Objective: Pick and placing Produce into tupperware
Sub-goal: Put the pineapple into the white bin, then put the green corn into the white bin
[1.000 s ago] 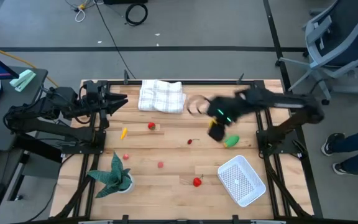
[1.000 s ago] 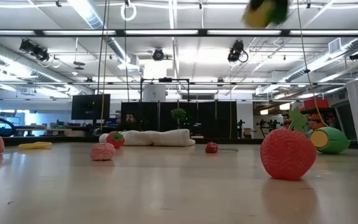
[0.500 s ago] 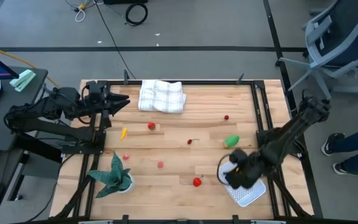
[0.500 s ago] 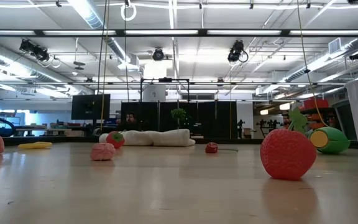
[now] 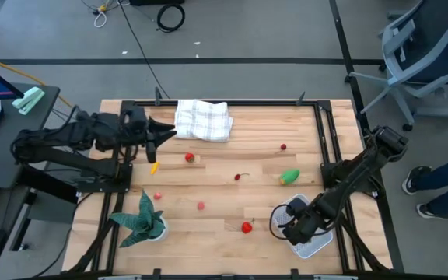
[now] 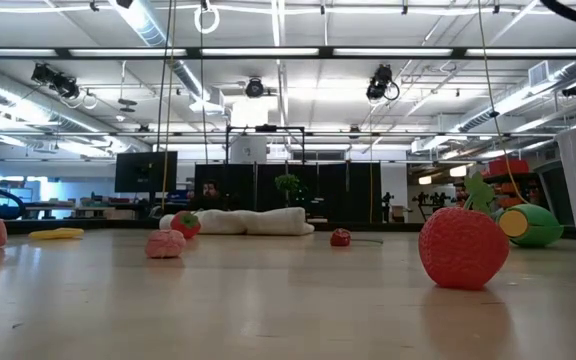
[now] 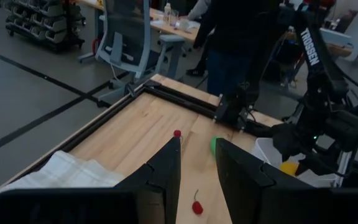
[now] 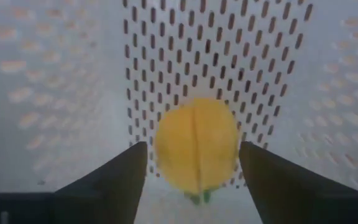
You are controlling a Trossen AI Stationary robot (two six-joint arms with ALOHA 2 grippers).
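The white tupperware [image 5: 318,238] sits at the table's near right. My right gripper [image 5: 292,226] hangs over it, fingers pointing down, opening over a round yellow produce piece [image 8: 196,152] just above the dotted base [image 8: 216,56]. Other produce lies on the wood: a green piece [image 5: 290,177], a strawberry [image 5: 246,227], a tomato [image 5: 190,158], a yellow piece [image 5: 155,166] and pink pieces [image 5: 201,206]. My left gripper [image 5: 166,131] is open, raised over the far left of the table beside the checked cloth [image 5: 202,120]. My right gripper is letting go of the yellow piece. It comes from above, pointing down into the tupperware. The piece's green stem end [image 8: 197,198] faces back toward the wrist. Whether the piece rests on the base, I cannot tell.
A potted spiky plant [image 5: 145,220] stands at the near left. A small red piece [image 5: 283,146] and a cherry [image 5: 238,176] lie mid-table. Black frame rails run along the table's left and right sides. A person's legs [image 7: 229,56] and an office chair [image 7: 129,37] stand beyond the right edge.
My right gripper has swung with the yellow piece from the table's far middle to the near right and come down into the tupperware. My left gripper has moved a little toward the table's right.
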